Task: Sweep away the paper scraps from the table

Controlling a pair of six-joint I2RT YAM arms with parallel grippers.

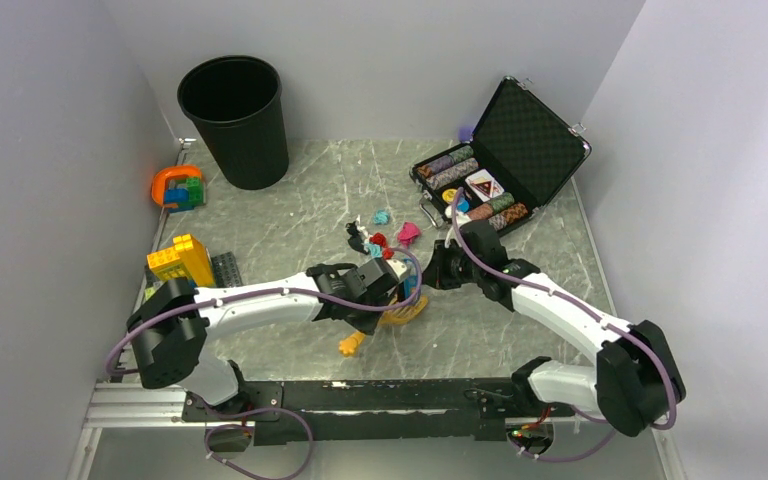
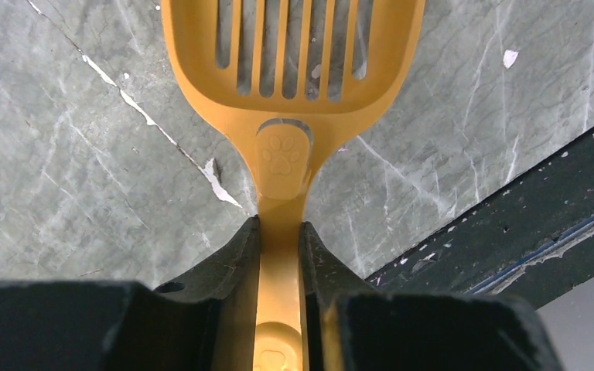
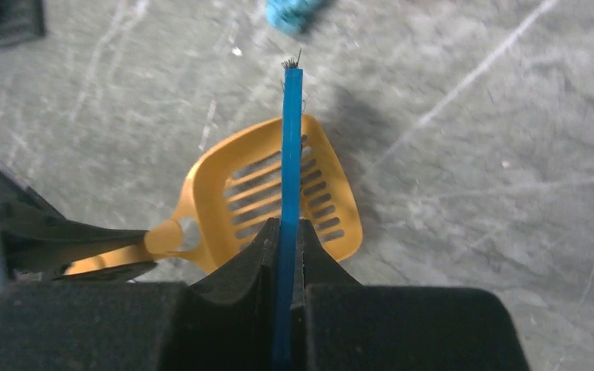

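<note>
Two tools are held: the left gripper (image 2: 281,229) clamps the handle of the orange scoop (image 2: 282,154), and the right gripper (image 3: 284,229) pinches a blue brush (image 3: 291,139). The paper scraps (image 1: 380,238) cluster on the table (image 1: 300,220), at 12 o'clock from the scoop blade in the top view. The scoop's long axis runs 8 to 2 o'clock; the brush tip points at a teal scrap (image 3: 290,11), so the right arm likely sweeps first

A robotics lab test cell: plain grey panel walls (image 1: 50,150) box in the table (image 1: 300,215), and a left arm (image 1: 260,298) and a right arm (image 1: 570,305) stand at an aluminium rail (image 1: 130,405) on its near edge. Staged props sit about: black bin (image 1: 235,120), toy bricks (image 1: 180,260), poker-chip case (image 1: 530,130)
</note>
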